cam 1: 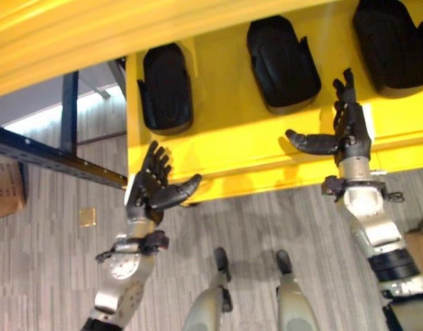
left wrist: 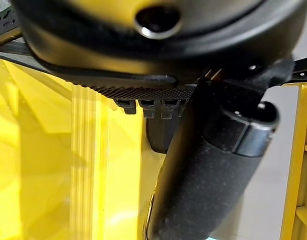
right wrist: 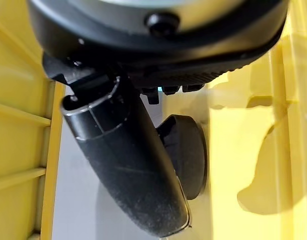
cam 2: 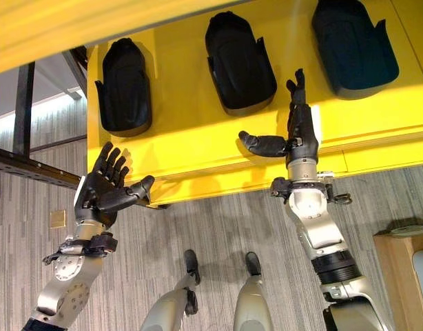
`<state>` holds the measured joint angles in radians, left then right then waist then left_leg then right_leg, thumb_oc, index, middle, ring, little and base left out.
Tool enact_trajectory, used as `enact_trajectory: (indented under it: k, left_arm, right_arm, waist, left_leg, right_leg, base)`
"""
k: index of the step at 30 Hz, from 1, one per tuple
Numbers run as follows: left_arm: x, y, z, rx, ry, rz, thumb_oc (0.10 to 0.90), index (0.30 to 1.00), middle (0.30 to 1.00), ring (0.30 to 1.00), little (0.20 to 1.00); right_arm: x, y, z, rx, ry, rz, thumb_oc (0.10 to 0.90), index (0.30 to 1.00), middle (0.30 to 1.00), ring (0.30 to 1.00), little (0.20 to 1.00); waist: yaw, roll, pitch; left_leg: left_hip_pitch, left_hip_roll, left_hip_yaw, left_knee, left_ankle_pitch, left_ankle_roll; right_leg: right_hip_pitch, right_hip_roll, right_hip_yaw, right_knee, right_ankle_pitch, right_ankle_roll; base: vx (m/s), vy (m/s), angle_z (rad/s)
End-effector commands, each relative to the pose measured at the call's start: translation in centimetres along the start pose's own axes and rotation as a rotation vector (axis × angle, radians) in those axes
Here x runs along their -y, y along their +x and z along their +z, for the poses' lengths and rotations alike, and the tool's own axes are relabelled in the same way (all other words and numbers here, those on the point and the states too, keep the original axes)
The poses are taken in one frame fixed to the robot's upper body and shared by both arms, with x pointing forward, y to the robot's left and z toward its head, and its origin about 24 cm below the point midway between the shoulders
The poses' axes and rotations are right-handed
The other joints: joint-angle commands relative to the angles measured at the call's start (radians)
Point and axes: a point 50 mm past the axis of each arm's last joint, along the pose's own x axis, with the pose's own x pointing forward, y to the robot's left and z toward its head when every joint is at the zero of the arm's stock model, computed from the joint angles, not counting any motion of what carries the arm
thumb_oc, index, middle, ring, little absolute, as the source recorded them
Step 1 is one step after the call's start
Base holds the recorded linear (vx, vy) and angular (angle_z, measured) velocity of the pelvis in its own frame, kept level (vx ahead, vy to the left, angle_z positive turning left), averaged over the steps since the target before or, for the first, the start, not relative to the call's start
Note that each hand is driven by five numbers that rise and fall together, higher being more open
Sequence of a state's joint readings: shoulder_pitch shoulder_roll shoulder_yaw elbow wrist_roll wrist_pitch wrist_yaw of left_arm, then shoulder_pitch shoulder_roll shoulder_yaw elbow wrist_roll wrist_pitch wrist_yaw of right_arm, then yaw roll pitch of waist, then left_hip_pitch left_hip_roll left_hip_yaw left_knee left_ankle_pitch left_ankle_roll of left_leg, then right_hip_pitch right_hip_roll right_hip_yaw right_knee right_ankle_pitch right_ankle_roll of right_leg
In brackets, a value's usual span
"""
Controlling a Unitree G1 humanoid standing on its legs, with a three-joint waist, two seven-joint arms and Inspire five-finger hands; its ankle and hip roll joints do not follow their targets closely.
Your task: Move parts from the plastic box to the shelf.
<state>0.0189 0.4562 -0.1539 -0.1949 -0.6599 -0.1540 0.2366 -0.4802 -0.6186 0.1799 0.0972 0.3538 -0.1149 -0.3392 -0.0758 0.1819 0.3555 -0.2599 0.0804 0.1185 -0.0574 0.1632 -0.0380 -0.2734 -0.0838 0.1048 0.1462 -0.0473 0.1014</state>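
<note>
We see yellow shelf [cam 1: 253, 148] across upper frame, three black parts [cam 1: 282, 62] in row on it. Left hand [cam 1: 151, 187] at lower left, by shelf's front corner, fingers straight, thumb out, grasping nothing. Right hand [cam 1: 348, 127] at right, raised over shelf front below middle and right parts, fingers extended, thumb sideways, empty. Grey wood-pattern floor [cam 1: 266, 221] below.

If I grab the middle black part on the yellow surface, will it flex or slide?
The middle black part looks like a moulded shell, so probably stiff and light. Its smooth rounded back may slip in the right hand. It lies flat, unlikely to roll.
</note>
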Motion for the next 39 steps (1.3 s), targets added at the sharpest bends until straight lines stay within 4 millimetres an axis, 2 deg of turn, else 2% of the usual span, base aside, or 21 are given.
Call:
enact_trajectory:
  k: [1,16,39]
  left_arm:
    - [0.1,1.2,4.6,0.269,0.006,-0.009,0.900,1.000,1.000,1.000,1.000]
    - [0.0,1.4,4.9,0.284,0.016,-0.006,0.900,1.000,1.000,1.000,1.000]
    - [-0.1,1.2,5.2,0.307,0.007,0.018,0.900,1.000,1.000,1.000,1.000]
  right_arm:
    - [0.6,3.2,6.9,0.311,-0.034,0.009,0.900,1.000,1.000,1.000,1.000]
    - [1.2,4.3,7.9,0.331,-0.095,-0.004,0.900,1.000,1.000,1.000,1.000]
    - [-0.1,4.4,5.9,0.251,-0.086,0.019,0.900,1.000,1.000,1.000,1.000]
  waist:
    - [0.012,-0.017,-0.055]
    - [0.019,-0.007,-0.054]
    - [0.027,-0.010,-0.030]
  left_leg:
    - [0.064,-0.011,-0.003,-0.003,-0.040,-0.012]
    - [0.057,-0.019,-0.011,-0.010,-0.035,-0.014]
    - [0.041,-0.021,-0.018,-0.012,-0.034,-0.011]
  right_leg:
    - [-0.087,0.088,0.015,0.115,-0.042,-0.093]
    - [-0.109,0.086,0.015,0.133,-0.052,-0.095]
    - [-0.138,0.088,0.016,0.148,-0.047,-0.095]
  base:
    - [0.00,0.000,0.00]
    - [0.00,0.000,0.00]
    - [0.00,0.000,0.00]
